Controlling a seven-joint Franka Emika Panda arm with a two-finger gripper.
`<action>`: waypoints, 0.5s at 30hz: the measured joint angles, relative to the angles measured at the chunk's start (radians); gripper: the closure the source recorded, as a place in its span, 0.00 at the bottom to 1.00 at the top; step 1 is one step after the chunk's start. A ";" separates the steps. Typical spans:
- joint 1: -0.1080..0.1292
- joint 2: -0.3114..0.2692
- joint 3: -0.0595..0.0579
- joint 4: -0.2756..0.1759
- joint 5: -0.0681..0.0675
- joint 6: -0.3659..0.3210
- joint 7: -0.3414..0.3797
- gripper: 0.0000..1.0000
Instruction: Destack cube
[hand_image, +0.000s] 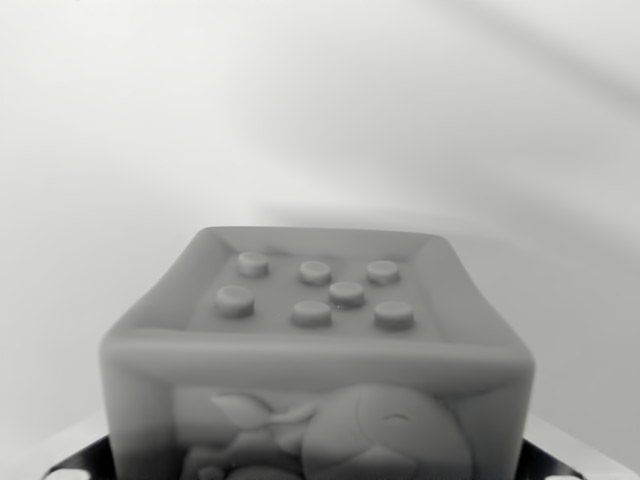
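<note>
Wrist view: one cube (315, 350) with seven top studs, fingers' (315, 470) state unclear

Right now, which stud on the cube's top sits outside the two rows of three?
The lone stud between the rows, right of centre on the cube; the others line up.

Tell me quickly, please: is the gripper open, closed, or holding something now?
Gripper: cannot be told; only dark finger tips show at the bottom corners, beside the soft grey cube with seven raised dots.
</note>
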 joint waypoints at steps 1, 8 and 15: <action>0.000 0.006 0.000 0.002 0.000 0.005 0.000 1.00; -0.001 0.044 0.002 0.011 0.000 0.033 0.000 1.00; -0.004 0.070 0.004 0.019 0.000 0.051 0.000 1.00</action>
